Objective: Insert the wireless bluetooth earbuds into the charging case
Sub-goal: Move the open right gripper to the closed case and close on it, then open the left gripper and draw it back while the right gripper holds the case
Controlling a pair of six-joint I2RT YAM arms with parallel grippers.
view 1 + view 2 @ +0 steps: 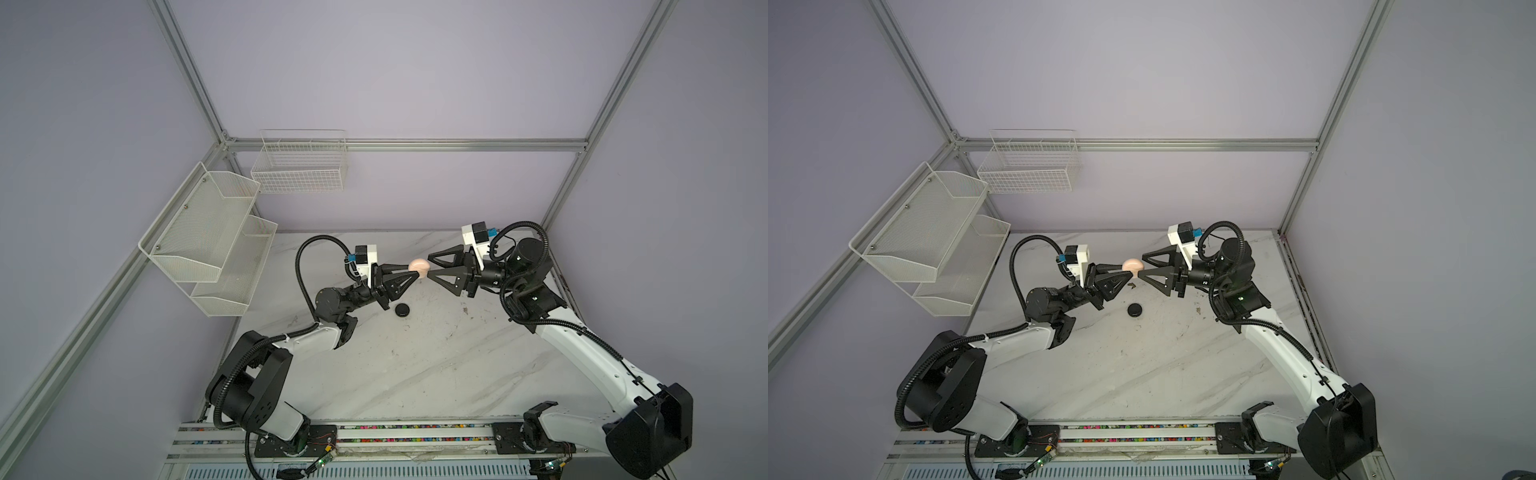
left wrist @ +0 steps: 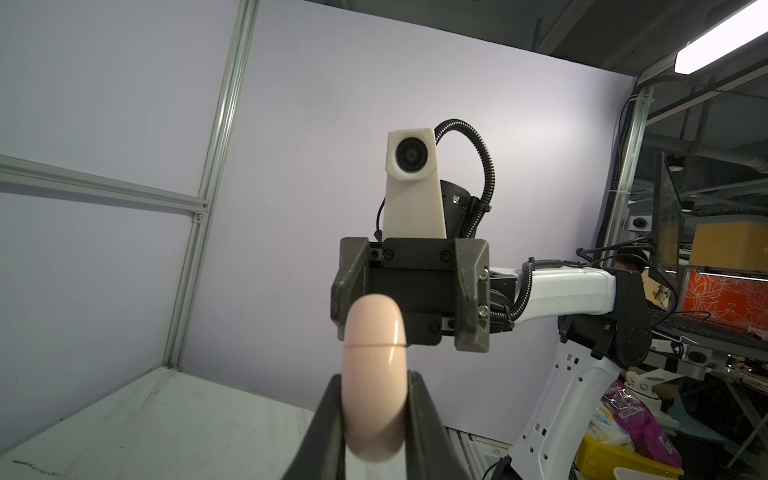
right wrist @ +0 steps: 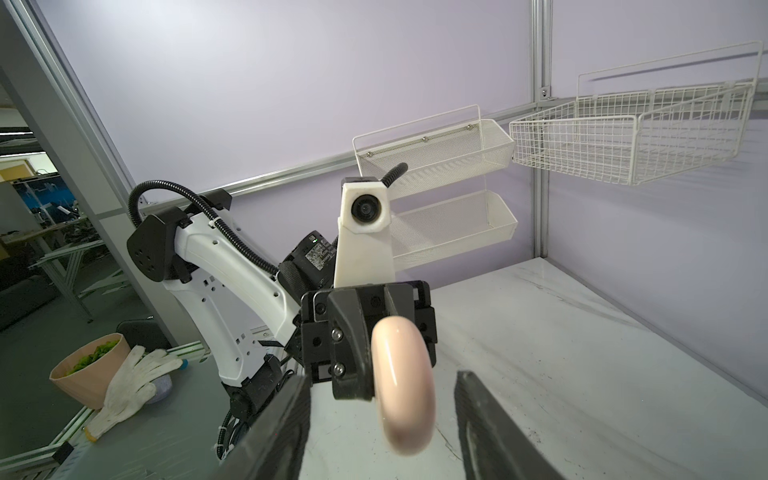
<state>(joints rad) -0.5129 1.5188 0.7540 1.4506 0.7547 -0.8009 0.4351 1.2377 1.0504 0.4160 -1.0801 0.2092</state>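
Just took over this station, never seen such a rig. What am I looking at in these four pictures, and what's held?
A left arm and a right arm, each with a two-fingered gripper, work over a marble table. Both top views look down on the scene; each wrist view looks along one arm's own fingers. The left gripper is shut on a pink round case, held on edge above the table. The right gripper faces it, open, a finger on either side, seemingly not touching. A black round case lies on the table.
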